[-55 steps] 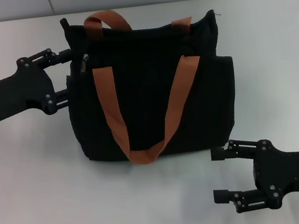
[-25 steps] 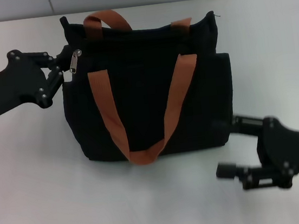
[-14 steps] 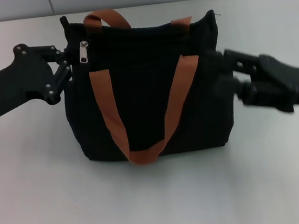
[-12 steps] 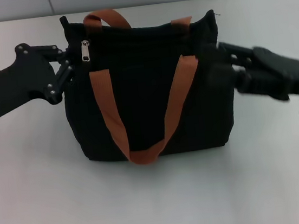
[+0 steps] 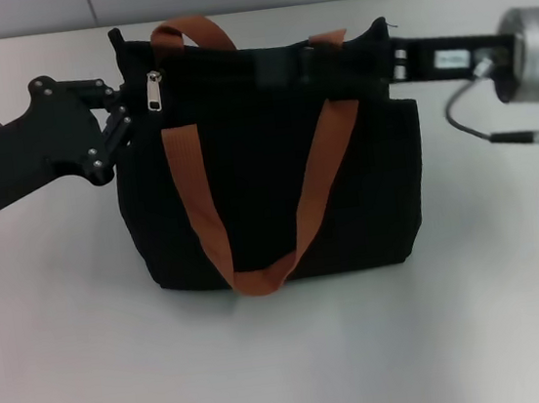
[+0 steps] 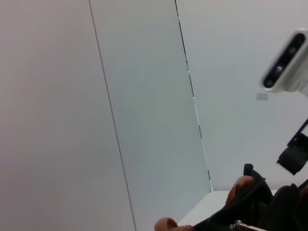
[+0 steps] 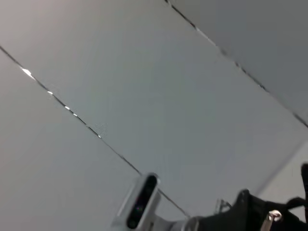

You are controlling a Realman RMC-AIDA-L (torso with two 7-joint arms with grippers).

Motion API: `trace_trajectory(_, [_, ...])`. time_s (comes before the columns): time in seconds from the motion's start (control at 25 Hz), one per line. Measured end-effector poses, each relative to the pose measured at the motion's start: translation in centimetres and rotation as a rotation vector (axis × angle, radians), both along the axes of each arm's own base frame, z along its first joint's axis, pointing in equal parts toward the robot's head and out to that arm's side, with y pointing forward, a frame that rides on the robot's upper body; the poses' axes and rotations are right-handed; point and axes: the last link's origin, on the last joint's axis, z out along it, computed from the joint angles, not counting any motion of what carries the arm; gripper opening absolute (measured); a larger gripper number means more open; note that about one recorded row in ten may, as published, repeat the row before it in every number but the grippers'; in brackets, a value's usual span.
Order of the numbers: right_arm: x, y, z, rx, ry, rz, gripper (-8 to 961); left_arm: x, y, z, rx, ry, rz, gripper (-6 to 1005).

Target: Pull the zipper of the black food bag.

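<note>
With the left gripper (image 5: 119,110) fingers pinched shut on the bag (image 5: 265,163) corner beside the zipper (image 5: 153,91), and the right gripper (image 5: 278,68) over the top edge (finger state I cannot tell), a miss would just drag the bag

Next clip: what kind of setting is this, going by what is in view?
Probably a lab or test room, not a home: a plain white tabletop, pale panelled walls, and one boxy black fabric tote with orange-brown strap handles between the left pincer and the right pincer.
</note>
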Motion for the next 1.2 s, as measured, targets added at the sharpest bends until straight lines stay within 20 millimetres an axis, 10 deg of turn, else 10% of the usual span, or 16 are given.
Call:
trace_trajectory(0.52, [-5.3, 3.8, -1.1, -0.203, -0.207, -0.160, 826, -0.2, -0.1, -0.1, 0.005, 0.006, 0.001, 31])
trace_trajectory(1.2, [-6.8, 4.0, -3.1, -0.224, -0.249, -0.180, 826, -0.2, -0.1, -0.2, 0.011, 0.019, -0.004, 31])
